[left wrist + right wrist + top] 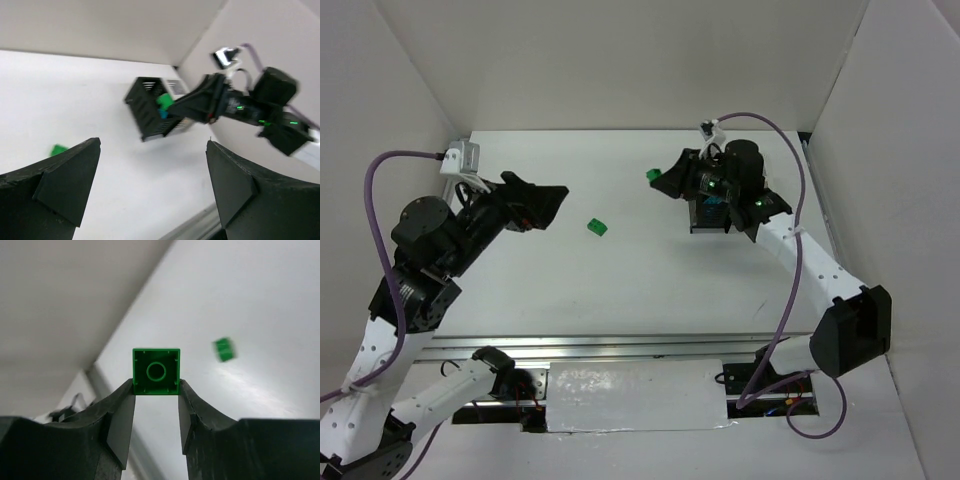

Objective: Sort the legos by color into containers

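While you look through the right wrist camera, your right gripper [156, 390] is clamped on a green lego [156, 371], one finger pressed flat against each of its opposite side walls. The brick shows you its hollow underside, with the round tube in the middle, so its studded top faces away from the wrist, out along the line of the fingers. From this side it is square, with no long axis to speak of, and its edges sit level and plumb in that view. From the top camera you find it at the fingertips, raised off the white table [620, 290] and just left of the black container [710, 215], which lies mostly hidden under the wrist. In the left wrist view that slotted black bin stands at the far right corner with something teal [162, 114] inside it, and the held brick shows in front of its upper edge. A second green lego [597, 227] lies loose on the table between the two arms, apart from both; in the top view it looks slightly longer than wide, its long side running from far left to near right, though both wrist views blur it. Your left gripper [152, 145] hangs above the table with its jaws spread wide and nothing between them
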`<state>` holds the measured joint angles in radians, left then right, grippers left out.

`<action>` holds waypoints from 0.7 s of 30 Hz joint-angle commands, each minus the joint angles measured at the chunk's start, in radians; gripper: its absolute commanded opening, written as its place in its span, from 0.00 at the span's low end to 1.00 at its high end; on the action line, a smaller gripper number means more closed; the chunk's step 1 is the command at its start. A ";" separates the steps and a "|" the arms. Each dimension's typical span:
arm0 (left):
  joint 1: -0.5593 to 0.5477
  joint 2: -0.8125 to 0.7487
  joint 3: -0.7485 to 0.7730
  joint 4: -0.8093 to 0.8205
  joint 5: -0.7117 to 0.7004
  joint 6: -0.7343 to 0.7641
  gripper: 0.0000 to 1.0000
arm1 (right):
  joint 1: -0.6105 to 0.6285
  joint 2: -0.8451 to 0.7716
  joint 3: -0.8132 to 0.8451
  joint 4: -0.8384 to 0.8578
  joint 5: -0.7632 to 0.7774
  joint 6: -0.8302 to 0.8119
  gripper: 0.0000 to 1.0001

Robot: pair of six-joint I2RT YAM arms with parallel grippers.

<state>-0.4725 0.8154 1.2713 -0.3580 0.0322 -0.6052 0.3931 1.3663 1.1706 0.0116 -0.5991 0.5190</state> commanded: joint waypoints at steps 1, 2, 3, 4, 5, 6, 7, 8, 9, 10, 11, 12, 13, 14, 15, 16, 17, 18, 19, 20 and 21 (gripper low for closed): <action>0.002 0.016 0.013 -0.143 -0.199 0.071 0.99 | -0.043 -0.030 0.093 -0.233 0.425 -0.145 0.00; 0.000 0.016 0.007 -0.175 -0.216 0.079 0.99 | -0.051 -0.003 0.110 -0.267 0.520 -0.172 0.00; 0.002 0.018 0.000 -0.191 -0.238 0.099 1.00 | -0.057 0.016 0.147 -0.297 0.685 -0.186 0.00; 0.002 0.018 -0.018 -0.206 -0.282 0.105 1.00 | -0.078 0.034 0.167 -0.347 0.758 -0.195 0.00; 0.000 0.018 -0.030 -0.231 -0.305 0.120 1.00 | -0.091 0.080 0.185 -0.370 0.819 -0.211 0.00; 0.002 0.015 -0.044 -0.240 -0.328 0.127 0.99 | -0.103 0.102 0.220 -0.389 0.866 -0.220 0.00; 0.002 0.011 -0.059 -0.246 -0.348 0.134 0.99 | -0.118 0.120 0.233 -0.398 0.912 -0.227 0.00; 0.002 0.004 -0.096 -0.252 -0.388 0.143 0.99 | -0.146 0.157 0.248 -0.407 0.926 -0.235 0.00; 0.002 -0.001 -0.117 -0.256 -0.406 0.145 0.99 | -0.155 0.172 0.276 -0.415 0.930 -0.240 0.00; 0.000 -0.007 -0.163 -0.254 -0.428 0.142 0.99 | -0.164 0.188 0.290 -0.415 0.930 -0.244 0.00; 0.000 -0.015 -0.185 -0.243 -0.443 0.143 1.00 | -0.177 0.221 0.319 -0.417 0.930 -0.258 0.00; 0.000 -0.021 -0.210 -0.236 -0.448 0.143 1.00 | -0.178 0.238 0.334 -0.415 0.930 -0.266 0.00; 0.002 -0.021 -0.246 -0.231 -0.439 0.140 1.00 | -0.180 0.276 0.372 -0.423 0.935 -0.283 0.00; 0.002 -0.019 -0.259 -0.230 -0.434 0.142 1.00 | -0.180 0.295 0.392 -0.429 0.940 -0.287 0.00; 0.000 -0.015 -0.273 -0.225 -0.427 0.145 0.99 | -0.183 0.315 0.412 -0.446 0.946 -0.292 0.00; 0.000 -0.010 -0.273 -0.223 -0.417 0.150 1.00 | -0.183 0.333 0.434 -0.453 0.947 -0.295 0.00; 0.000 -0.001 -0.271 -0.226 -0.411 0.159 1.00 | -0.184 0.364 0.455 -0.455 0.941 -0.300 0.00; 0.000 0.002 -0.271 -0.223 -0.405 0.162 0.99 | -0.184 0.375 0.463 -0.449 0.935 -0.304 0.00; 0.000 0.007 -0.271 -0.217 -0.400 0.165 0.99 | -0.186 0.396 0.471 -0.450 0.927 -0.306 0.00; 0.000 0.013 -0.271 -0.214 -0.394 0.171 1.00 | -0.186 0.404 0.484 -0.449 0.918 -0.304 0.00; 0.000 0.016 -0.274 -0.213 -0.387 0.174 0.99 | -0.186 0.412 0.491 -0.446 0.915 -0.304 0.00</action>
<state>-0.4725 0.8307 0.9829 -0.6186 -0.3607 -0.4683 0.2050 1.7676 1.5940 -0.4232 0.2993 0.2401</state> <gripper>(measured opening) 0.994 0.434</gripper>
